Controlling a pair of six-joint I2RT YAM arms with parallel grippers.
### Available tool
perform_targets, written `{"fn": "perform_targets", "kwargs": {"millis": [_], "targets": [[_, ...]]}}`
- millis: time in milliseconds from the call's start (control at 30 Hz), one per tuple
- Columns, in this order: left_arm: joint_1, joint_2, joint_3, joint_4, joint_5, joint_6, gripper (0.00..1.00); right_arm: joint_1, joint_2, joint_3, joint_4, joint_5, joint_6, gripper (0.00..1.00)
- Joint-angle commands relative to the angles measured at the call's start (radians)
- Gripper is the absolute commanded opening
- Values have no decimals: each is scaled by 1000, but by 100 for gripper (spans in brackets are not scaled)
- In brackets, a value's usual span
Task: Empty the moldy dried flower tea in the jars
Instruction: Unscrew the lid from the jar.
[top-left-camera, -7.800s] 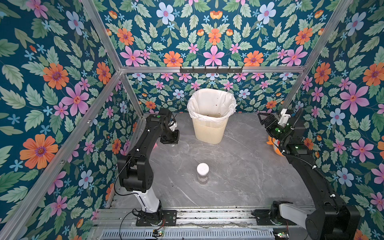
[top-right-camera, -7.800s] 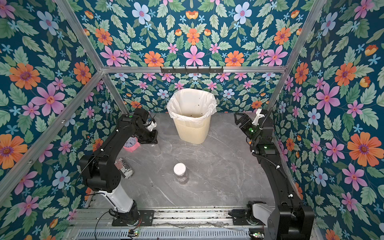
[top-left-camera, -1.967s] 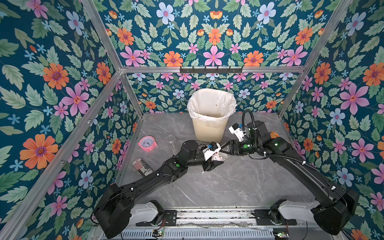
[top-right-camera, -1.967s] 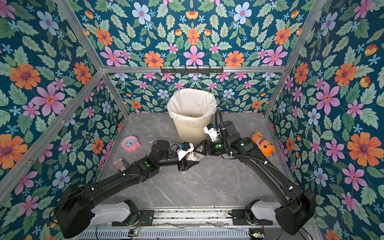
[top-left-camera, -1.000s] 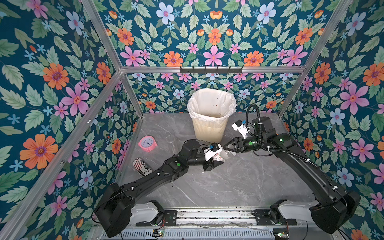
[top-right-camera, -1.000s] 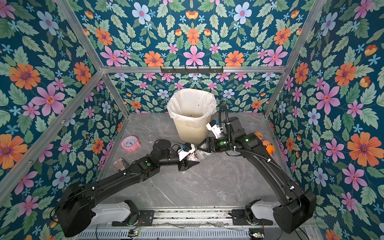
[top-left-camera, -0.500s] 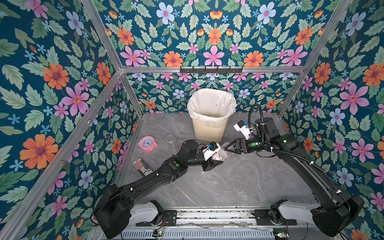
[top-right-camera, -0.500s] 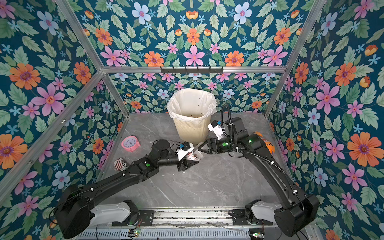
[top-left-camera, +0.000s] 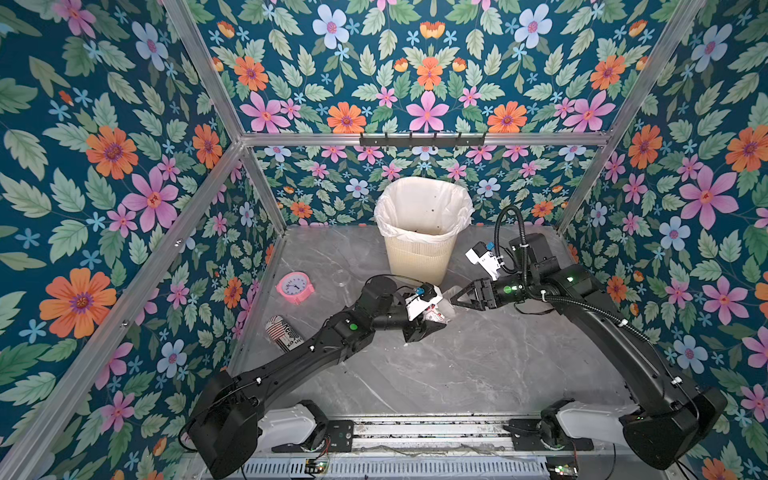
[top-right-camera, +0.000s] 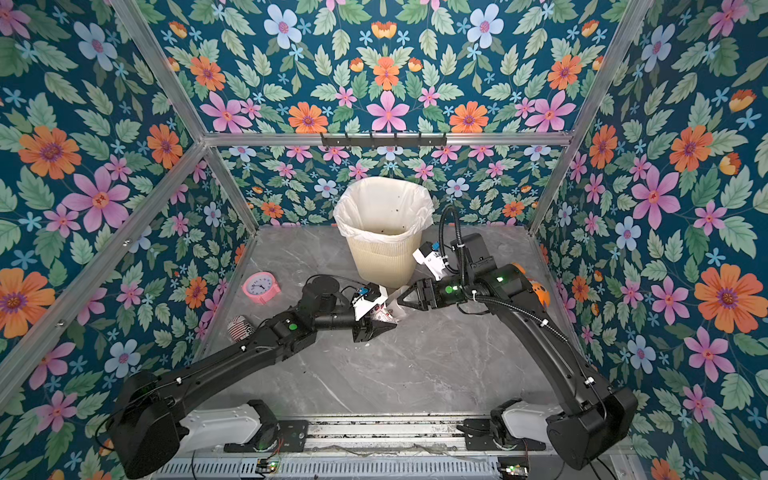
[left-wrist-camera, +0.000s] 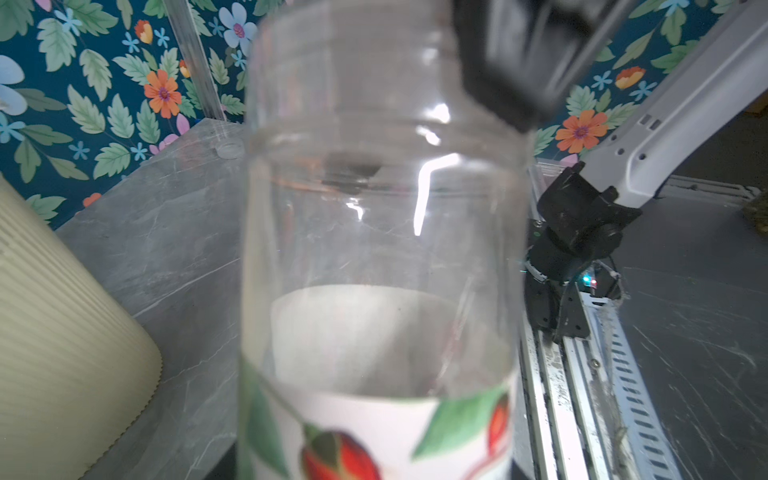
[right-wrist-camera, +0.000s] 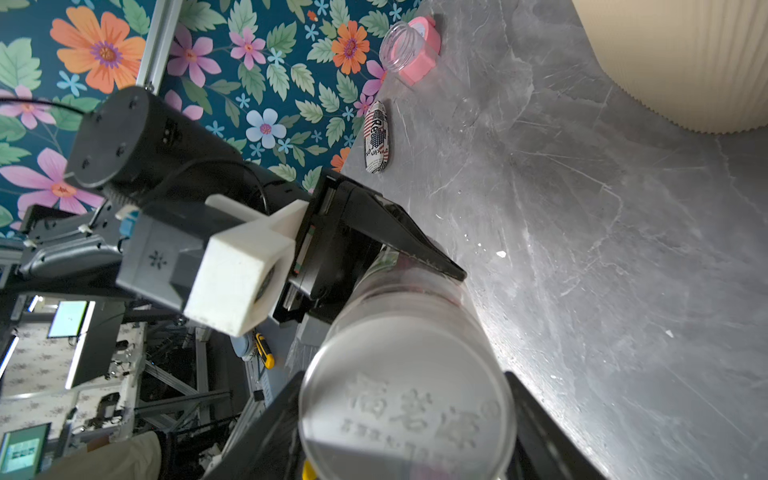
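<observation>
The jar is hanging over the middle of the table, tipped on its side, just in front of the cream bin that is standing against the back wall. The left claw is clamping the jar's labelled body. The right claw is meeting it from the opposite side at the lid end. In front of both arms a wide stretch of bare table is running to the rail at the near edge. The strip to the right of the right arm is narrow, with an orange object lying in it. Along the left wall, the pink clock and the striped can are crowding the edge, well apart from the jar.

The right wrist view is showing the translucent lid with raised lettering sitting between the right claw's fingers, which are lying close against both of its sides. Whether they are squeezing it I cannot tell. That view is also showing a small clear ribbed container in front of the clock. In a top view an orange object is peeking from behind the right arm.

In the left wrist view the jar's wall is looking see-through above a white label printed with red buds and green leaves. The table is showing through it.
</observation>
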Motion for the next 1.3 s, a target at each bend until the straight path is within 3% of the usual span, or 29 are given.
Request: {"fn": "perform_targets", "kwargs": {"millis": [0, 300, 367, 467, 533, 767, 1067, 1267], "targets": [[7, 9, 40, -34, 164, -26, 55, 2, -39, -24, -1, -79, -211, 61], [7, 39, 104, -141, 265, -15, 55, 3, -125, -93, 52, -55, -414, 63], [7, 38, 98, -148, 237, -2, 55, 2, -130, -93, 61, -18, -412, 69], [8, 27, 75, -109, 175, 9, 55, 3, -109, -57, 53, 2, -346, 91], [7, 17, 55, -63, 118, 9, 55, 3, -85, -22, 40, 3, -275, 98], [8, -14, 13, 23, -90, 58, 55, -72, 18, 24, 70, 21, 52, 94], [5, -3, -4, 38, -311, 89, 55, -71, 94, 56, 126, -46, 185, 95], [5, 0, 4, 32, -326, 99, 54, -40, 143, 60, 133, -26, 198, 93]]}}
